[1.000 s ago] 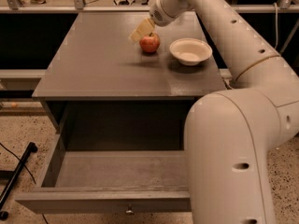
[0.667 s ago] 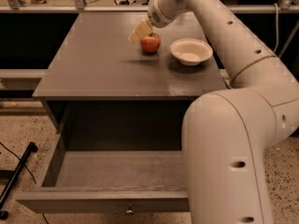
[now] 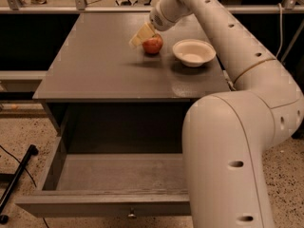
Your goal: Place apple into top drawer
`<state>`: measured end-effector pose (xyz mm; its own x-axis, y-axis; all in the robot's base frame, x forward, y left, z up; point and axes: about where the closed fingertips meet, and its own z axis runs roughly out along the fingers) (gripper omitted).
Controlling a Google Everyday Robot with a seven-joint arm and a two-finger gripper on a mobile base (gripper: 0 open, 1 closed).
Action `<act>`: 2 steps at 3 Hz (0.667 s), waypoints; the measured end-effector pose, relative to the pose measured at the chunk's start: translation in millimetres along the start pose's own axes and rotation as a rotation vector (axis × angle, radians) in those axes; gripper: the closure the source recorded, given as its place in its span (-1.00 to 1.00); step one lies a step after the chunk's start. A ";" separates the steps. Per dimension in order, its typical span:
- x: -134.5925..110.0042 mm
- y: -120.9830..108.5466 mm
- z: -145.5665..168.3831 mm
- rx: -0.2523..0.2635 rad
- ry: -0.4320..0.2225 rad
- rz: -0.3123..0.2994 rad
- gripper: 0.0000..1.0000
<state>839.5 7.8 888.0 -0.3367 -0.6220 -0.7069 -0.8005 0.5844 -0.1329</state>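
Only slight displacement is recorded against the earlier frames: the large near link of the arm [image 3: 237, 141] is shifted marginally to the left of the view, and the gripper [image 3: 138, 38] appears a little lower toward the cabinet top [image 3: 95, 65], while the apple [image 3: 152, 45] and the bowl [image 3: 193, 52] are found in the same places. The apple is located on the rear part of the cabinet top, with the cream-white bowl just beside it to the right and not in contact with it. The gripper is positioned at the upper left of the apple, extended down from the wrist and angled toward the left; it appears to touch or overlap the fruit, but contact cannot be confirmed. Whether the gripper is spread or closed cannot be told from this view. The top drawer [image 3: 114, 175] is pulled out below the cabinet top, and its interior is exposed to the camera. Its front panel [image 3: 71, 205] is seen at the bottom edge of the view, with a small metal knob [image 3: 131, 215] fitted at the centre. The right part of the drawer is hidden by the arm. A black rod [image 3: 19, 179] is seen lying on the speckled floor [image 3: 19, 137] at the left.
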 end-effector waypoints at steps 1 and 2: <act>13.8 0.5 8.3 -0.026 0.026 0.021 -1.00; 28.3 -1.7 14.4 -0.034 0.056 0.047 -0.95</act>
<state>838.4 -3.3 858.2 -0.4004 -0.6232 -0.6718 -0.7994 0.5959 -0.0763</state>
